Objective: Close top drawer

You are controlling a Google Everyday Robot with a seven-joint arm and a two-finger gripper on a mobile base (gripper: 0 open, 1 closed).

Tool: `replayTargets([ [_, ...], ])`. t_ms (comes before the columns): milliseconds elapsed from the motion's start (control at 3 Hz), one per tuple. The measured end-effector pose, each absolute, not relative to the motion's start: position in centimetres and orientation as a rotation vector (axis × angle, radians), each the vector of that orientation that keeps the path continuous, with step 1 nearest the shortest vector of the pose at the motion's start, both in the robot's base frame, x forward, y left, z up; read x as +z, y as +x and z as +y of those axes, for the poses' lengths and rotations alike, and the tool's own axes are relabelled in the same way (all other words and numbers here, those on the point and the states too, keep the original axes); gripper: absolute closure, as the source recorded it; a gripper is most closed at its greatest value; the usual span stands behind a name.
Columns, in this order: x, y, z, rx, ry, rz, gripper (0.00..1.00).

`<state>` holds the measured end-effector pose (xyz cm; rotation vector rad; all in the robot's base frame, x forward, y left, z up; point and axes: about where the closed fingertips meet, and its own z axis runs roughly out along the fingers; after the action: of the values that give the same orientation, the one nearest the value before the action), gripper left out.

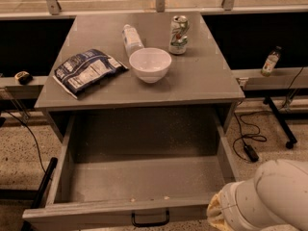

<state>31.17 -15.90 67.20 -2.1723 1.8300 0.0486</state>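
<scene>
Right, the drawer (96,214) is pulled all the way out under the bench (202,81), its grey front down at the bottom edge of my view and the inside bare apart from a few specks near the front. So nothing of the closing is done yet, as I read it: the whole push is ahead of me. My arm (274,196) comes in from the lower right corner, and the pincer (217,214) sits low at the right end of the drawer front, close to it. Whether it touches the panel I can't say, and I can't tell how the pincer is set or whether it has hold of anything; the white shell of the arm covers most of it and the frame cuts the rest. The black handle (150,220) is at the middle of the front, well left of the pincer, and just above the bottom edge. Up top, the bowl (150,64), can (178,34), bottle (131,38) and bag (87,71) sit clear of the drawer. Whatever lies below the drawer is out of view.
</scene>
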Motion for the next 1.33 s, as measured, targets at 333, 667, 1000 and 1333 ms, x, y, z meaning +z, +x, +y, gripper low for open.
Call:
replayTargets([
  [333,66.7,31.6,-15.5,0.043,-2.155,1.838,1.00],
  [667,66.4,32.5,-15.0,0.041,-2.132,1.848,1.00],
  [1000,66.4,33.0,-14.8,0.041,-2.119,1.851,1.00],
  [1333,66.1,33.9,-14.3,0.039,-2.092,1.851,1.00],
])
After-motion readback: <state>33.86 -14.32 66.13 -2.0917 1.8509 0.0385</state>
